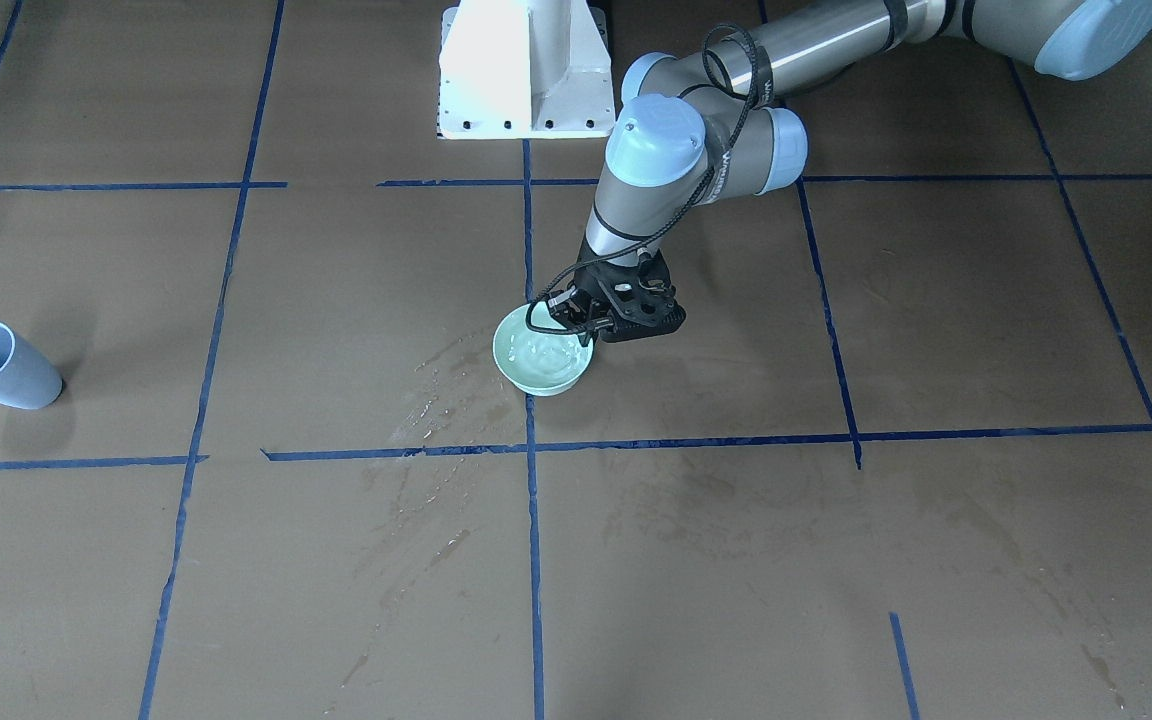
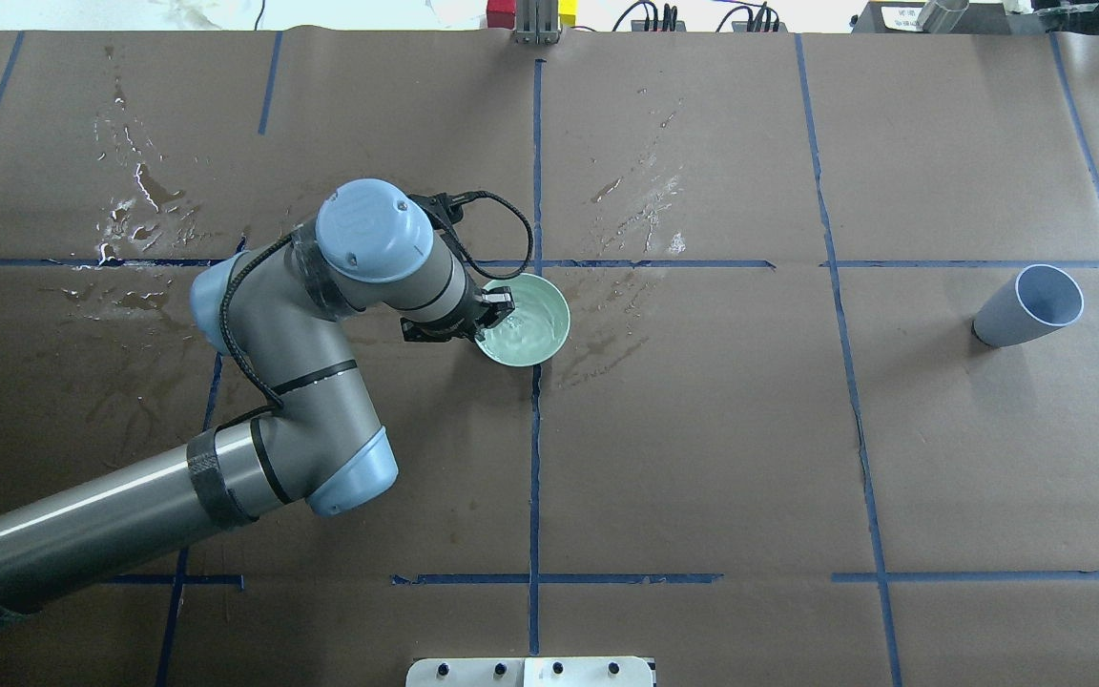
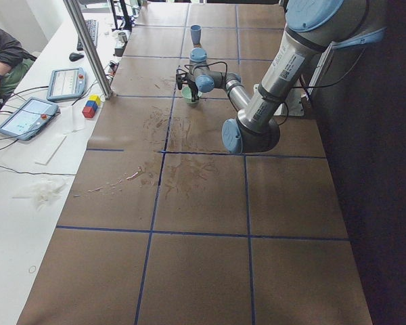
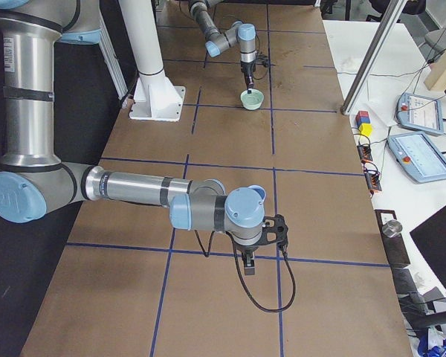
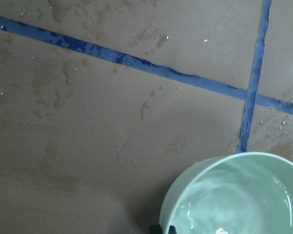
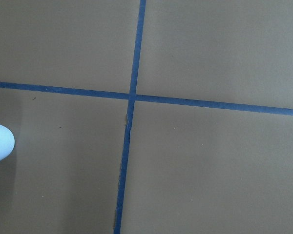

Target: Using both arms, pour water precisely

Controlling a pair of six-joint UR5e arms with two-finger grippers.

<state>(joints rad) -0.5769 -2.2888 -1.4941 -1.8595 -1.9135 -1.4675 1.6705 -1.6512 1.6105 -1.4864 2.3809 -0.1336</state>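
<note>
Left gripper (image 2: 495, 313) grasps the rim of the bowl (image 2: 564, 320), which holds the water (image 2: 521, 334) mid-tabletop (image 2: 702, 429), with the cup (image 2: 1026, 310) well apart. The one-sided hold may tilt the bowl and spill. Right gripper (image 4: 249, 268): empty; whether open or closed cannot be told

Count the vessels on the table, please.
2. A green bowl of water near the middle of the table, its rim at the left gripper; a grey-blue cup alone toward the robot's right. None seems hidden.
</note>
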